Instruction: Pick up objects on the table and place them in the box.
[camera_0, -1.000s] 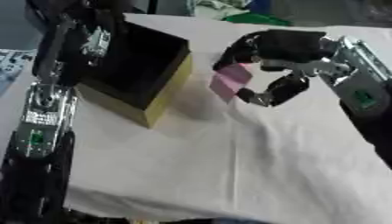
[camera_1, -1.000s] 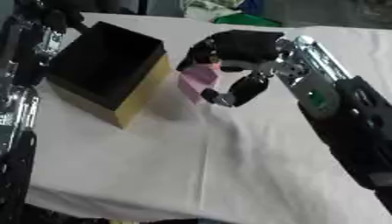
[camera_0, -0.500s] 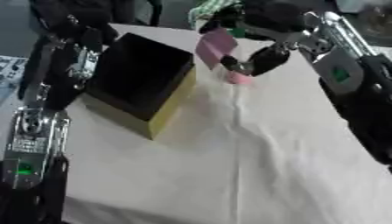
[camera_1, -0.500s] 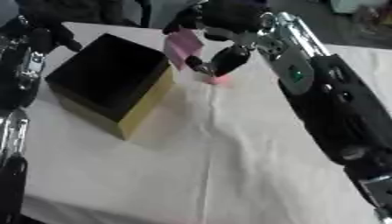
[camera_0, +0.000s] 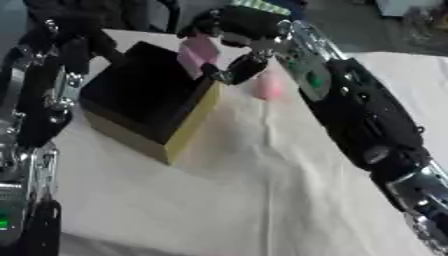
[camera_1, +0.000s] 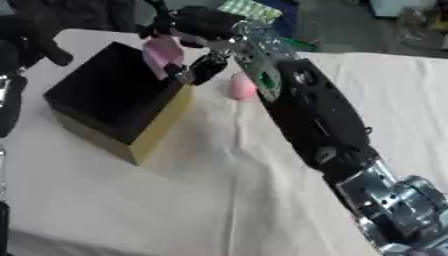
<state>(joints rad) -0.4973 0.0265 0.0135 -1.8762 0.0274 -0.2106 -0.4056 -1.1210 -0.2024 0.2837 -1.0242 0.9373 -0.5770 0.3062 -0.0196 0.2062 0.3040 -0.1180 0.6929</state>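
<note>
1. Firstly, from the left eye view, a flat pale pink object (camera_0: 198, 54) is seen held by the curled fingers of the right hand (camera_0: 234, 42), just above the far right rim of the box (camera_0: 150, 102), its long axis roughly upright.
2. A rounder pink object (camera_0: 266, 87) lies on the white surface (camera_0: 245, 190) beside the box.
3. From the right eye view, the left hand (camera_1: 33, 35) is seen near the box's far left corner; its finger state cannot be told.

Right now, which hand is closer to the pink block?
Right. The right hand has its fingers curled round the pink block, holding it above the black box. The left hand is at the box's far left corner, apart from the block.
</note>
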